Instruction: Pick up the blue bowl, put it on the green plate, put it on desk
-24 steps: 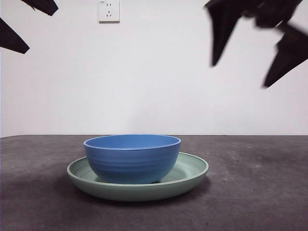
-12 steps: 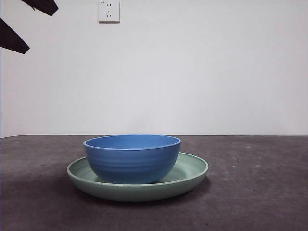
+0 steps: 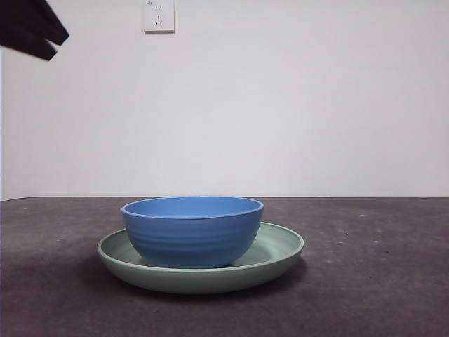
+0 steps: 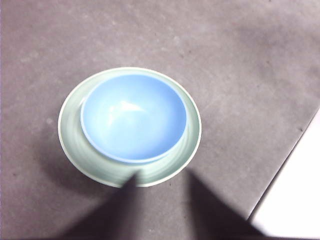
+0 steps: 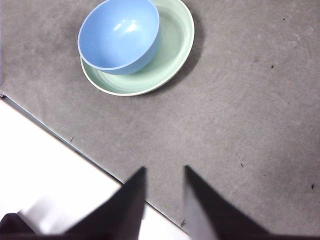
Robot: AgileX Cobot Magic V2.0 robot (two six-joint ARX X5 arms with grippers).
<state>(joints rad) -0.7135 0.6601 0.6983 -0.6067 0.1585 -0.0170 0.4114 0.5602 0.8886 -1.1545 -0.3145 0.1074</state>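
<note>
The blue bowl (image 3: 193,232) stands upright inside the green plate (image 3: 280,246), which rests on the desk (image 3: 379,281). The left wrist view looks down on the bowl (image 4: 132,117) and plate (image 4: 72,150). My left gripper (image 4: 162,177) is closing above the plate's near rim, holding nothing. In the right wrist view the bowl (image 5: 120,35) and plate (image 5: 175,40) lie far off. My right gripper (image 5: 164,169) is closing and empty, high over the desk's edge. A black arm tip (image 3: 31,28) shows at the front view's top left corner.
A white wall with a socket (image 3: 158,15) stands behind the desk. The desk's edge runs close to the plate, with pale floor beyond it (image 4: 295,200) (image 5: 45,165).
The dark jaws at the front view's top right have moved sideways out of view. The black tip at the top left has shifted and now shows as one shape.
</note>
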